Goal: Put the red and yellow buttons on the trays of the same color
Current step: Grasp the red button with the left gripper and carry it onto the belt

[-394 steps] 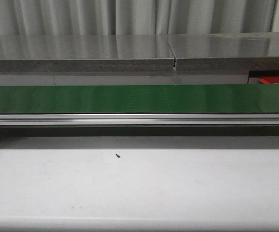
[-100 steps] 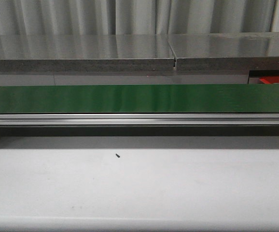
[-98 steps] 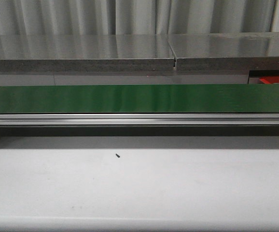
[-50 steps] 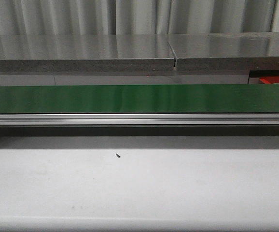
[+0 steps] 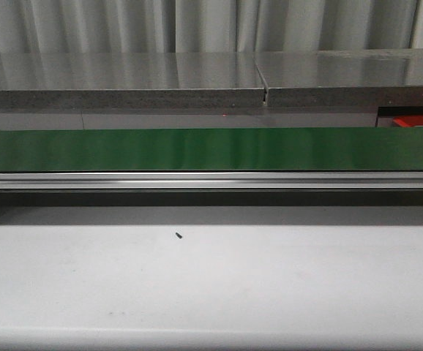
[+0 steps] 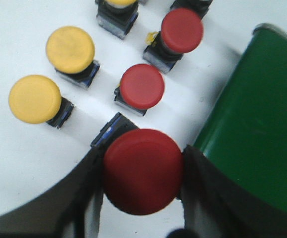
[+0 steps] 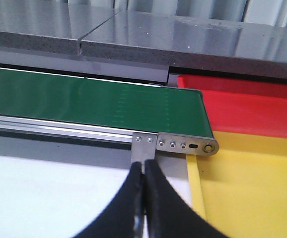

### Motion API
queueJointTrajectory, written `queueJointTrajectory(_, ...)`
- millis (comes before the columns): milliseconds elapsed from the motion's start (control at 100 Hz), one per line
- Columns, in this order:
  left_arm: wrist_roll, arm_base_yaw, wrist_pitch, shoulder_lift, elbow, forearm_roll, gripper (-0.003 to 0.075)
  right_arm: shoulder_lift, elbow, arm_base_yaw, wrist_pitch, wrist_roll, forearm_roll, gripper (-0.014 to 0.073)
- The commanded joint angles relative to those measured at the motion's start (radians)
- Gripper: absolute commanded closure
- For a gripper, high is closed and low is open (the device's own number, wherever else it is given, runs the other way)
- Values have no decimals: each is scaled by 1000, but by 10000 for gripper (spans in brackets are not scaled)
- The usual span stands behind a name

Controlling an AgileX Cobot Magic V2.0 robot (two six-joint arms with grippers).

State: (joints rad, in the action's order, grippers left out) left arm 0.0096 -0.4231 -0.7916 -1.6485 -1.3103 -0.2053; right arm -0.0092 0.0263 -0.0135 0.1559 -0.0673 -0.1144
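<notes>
In the left wrist view my left gripper [image 6: 142, 171] is shut on a red button [image 6: 142, 171], its two dark fingers pressed against the cap's sides, beside the end of the green belt [image 6: 257, 129]. Further buttons stand on the white table: two red ones [image 6: 142, 86] [image 6: 181, 29] and yellow ones [image 6: 35, 98] [image 6: 70, 49]. In the right wrist view my right gripper [image 7: 144, 171] is shut and empty, near the belt's end bracket [image 7: 183, 145]. A red tray [image 7: 252, 106] and a yellow tray [image 7: 252, 188] lie beside it. Neither gripper shows in the front view.
The front view shows the green conveyor belt [image 5: 211, 149] on aluminium rails across the white table [image 5: 211, 285], a small dark speck [image 5: 178, 235] on the table, grey counters behind, and a red tray edge [image 5: 418, 121] at the far right.
</notes>
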Motion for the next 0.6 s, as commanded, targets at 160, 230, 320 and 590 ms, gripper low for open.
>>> queueJointTrajectory(160,85,71,-10,60,-122,-135,681,-18,1,-2,-79,4,-4,711)
queueJointTrajectory(230,88,104,-14,41,-143,-140,681,-18,1,-2,-79,4,-4,711)
queueJointTrajectory(320,88,148,-16,6,-168,-140,681,-18,1,-2,-79,4,-4,711)
queueJointTrajectory(590,88,232,-47,-122,-236,-146,681,-18,1,-2,-79,4,-4,711)
